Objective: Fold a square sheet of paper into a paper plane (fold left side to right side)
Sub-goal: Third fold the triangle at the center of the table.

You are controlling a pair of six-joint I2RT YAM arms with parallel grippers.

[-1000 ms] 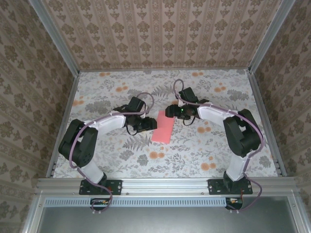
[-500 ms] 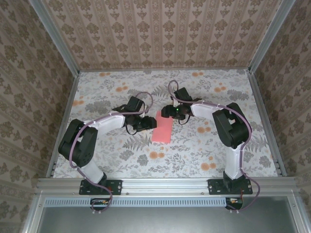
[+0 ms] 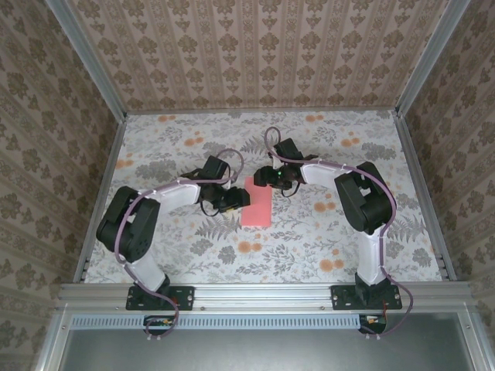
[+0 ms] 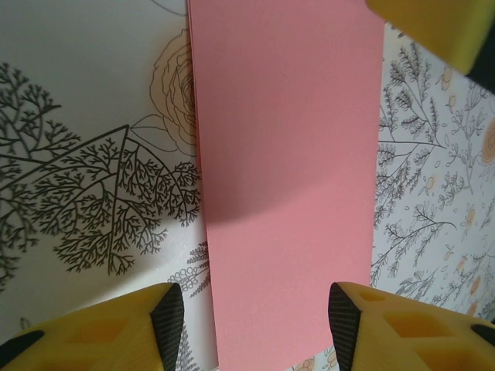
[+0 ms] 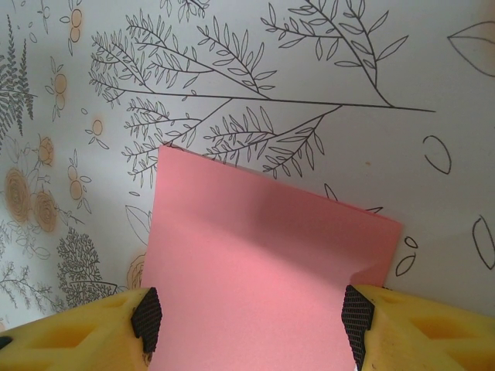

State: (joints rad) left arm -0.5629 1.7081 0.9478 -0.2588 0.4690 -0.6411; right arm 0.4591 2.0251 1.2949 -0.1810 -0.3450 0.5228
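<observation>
Showing the table (image 3: 325, 239) from above, with the square sheet of paper (image 3: 257, 204) lying flat near its middle between the two arms. The sheet appears as a narrow upright rectangle, not a square. Slight doubled edges in both wrist views suggest that one half already lies on the other, so the left-to-right fold is probably made.

The left pincer (image 3: 238, 199) sits low at the paper's left long edge. In its wrist view the yellow fingers (image 4: 166, 317) stand apart, one on each side of the strip's width, and nothing is clamped. The right pincer (image 3: 267, 178) hangs over the far short edge. Its wrist view shows its fingers (image 5: 145, 317) likewise apart, with the pink paper (image 5: 263, 247) between and below them and its far corners lying on the printed cloth. Whether any fingertip presses on the sheet cannot be told.

Step in hand, as judged: settling or checking the centre fold before the nose folds of the paper plane begin.

Next move, as judged: one pincer must pin the strip so that it cannot slide on the cloth. The other must then catch a single thin layer at a far corner, without taking both layers together. A poor hold would shift the sheet and skew the crease.
</observation>
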